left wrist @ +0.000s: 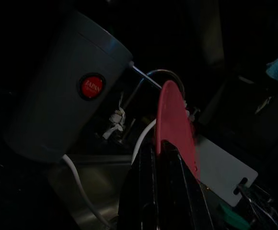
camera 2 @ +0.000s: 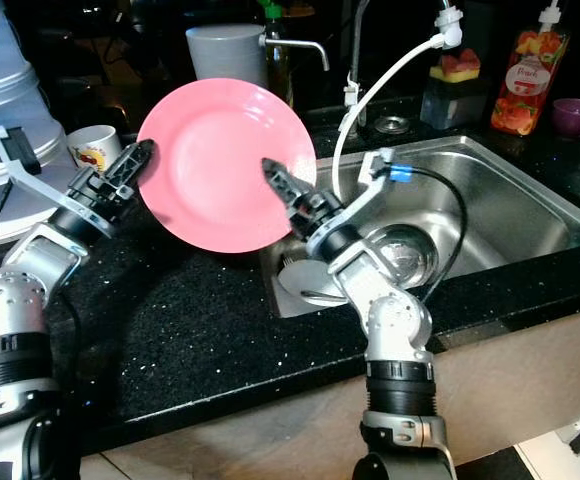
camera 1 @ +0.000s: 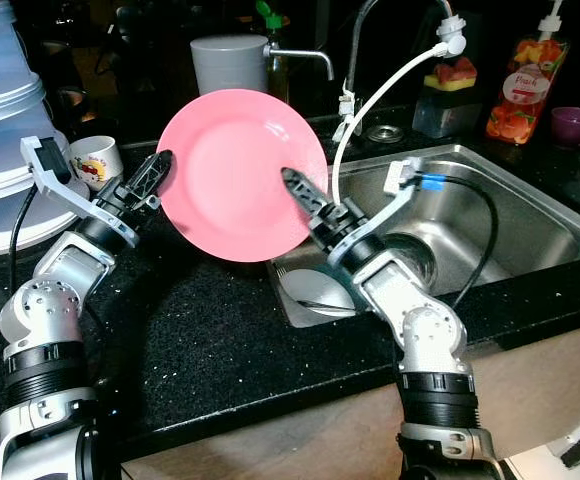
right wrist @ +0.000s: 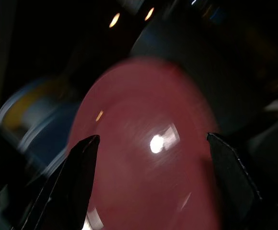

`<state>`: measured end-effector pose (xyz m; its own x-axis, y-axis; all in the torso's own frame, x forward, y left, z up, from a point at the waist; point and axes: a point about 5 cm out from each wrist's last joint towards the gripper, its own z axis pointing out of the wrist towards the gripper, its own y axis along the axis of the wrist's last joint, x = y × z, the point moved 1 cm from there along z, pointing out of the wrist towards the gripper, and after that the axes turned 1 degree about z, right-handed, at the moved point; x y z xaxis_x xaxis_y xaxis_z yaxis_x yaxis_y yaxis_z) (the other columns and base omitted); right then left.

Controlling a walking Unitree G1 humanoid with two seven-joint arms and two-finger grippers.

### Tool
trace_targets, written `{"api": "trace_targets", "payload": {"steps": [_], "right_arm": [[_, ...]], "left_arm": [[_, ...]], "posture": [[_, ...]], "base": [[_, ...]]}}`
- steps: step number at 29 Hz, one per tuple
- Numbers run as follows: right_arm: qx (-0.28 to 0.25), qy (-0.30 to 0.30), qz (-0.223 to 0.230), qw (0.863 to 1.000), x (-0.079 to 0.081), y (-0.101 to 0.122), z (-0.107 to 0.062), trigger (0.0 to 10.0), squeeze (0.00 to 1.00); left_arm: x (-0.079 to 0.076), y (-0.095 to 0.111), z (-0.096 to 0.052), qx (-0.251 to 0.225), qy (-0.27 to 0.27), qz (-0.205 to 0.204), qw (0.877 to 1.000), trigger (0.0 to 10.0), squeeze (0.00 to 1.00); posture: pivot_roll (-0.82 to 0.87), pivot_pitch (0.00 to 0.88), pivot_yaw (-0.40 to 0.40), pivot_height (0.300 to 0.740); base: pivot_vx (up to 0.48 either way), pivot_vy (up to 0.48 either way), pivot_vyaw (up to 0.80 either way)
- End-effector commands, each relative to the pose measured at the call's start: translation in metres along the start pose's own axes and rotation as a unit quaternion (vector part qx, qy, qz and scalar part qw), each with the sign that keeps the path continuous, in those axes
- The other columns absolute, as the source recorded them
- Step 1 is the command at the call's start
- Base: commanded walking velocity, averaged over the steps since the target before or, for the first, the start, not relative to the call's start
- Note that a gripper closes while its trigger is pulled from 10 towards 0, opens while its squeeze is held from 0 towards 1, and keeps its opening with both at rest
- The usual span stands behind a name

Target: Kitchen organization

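Left eye view, black speckled counter (camera 1: 200, 340), steel sink (camera 1: 530, 215), left claw (camera 1: 160, 165) pinching pink plate (camera 1: 235, 170), right claw (right wrist: 153, 158) spread

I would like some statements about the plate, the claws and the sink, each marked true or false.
1. The left claw grips the rim of the pink plate. True.
2. The plate lies flat on the counter. False: it is held up, nearly on edge.
3. The right claw is open in front of the plate. True.
4. The purple cup is in the sink. False: it stands on the counter behind the sink.
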<state>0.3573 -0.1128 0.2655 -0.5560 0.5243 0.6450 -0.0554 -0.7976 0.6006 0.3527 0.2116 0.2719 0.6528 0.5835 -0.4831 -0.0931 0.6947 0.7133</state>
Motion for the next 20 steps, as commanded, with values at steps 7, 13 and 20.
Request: {"api": "trace_targets", "payload": {"steps": [7,13,20], "right_arm": [[0.006,-0.04,-0.035,0.999,-0.013,-0.002,0.0,10.0,0.0],[0.032,0.004,-0.007,0.999,0.003,-0.018,0.0,10.0,0.0],[0.035,0.053,0.026,0.998,0.018,-0.023,-0.001,0.0,0.0]], "left_arm": [[0.0,0.008,-0.002,-0.014,0.0,0.002,1.0,0.0,0.0],[-0.001,0.004,-0.002,-0.007,-0.004,-0.005,1.0,0.0,0.0],[0.0,-0.006,0.001,0.007,-0.002,-0.013,1.0,0.0,0.0]], "posture": [[0.05,0.041,0.078,0.74],[0.05,0.038,0.08,0.74],[0.04,0.024,0.085,0.74]], "base": [[0.0,0.0,0.0],[0.0,0.0,0.0],[0.0,0.0,0.0]]}}
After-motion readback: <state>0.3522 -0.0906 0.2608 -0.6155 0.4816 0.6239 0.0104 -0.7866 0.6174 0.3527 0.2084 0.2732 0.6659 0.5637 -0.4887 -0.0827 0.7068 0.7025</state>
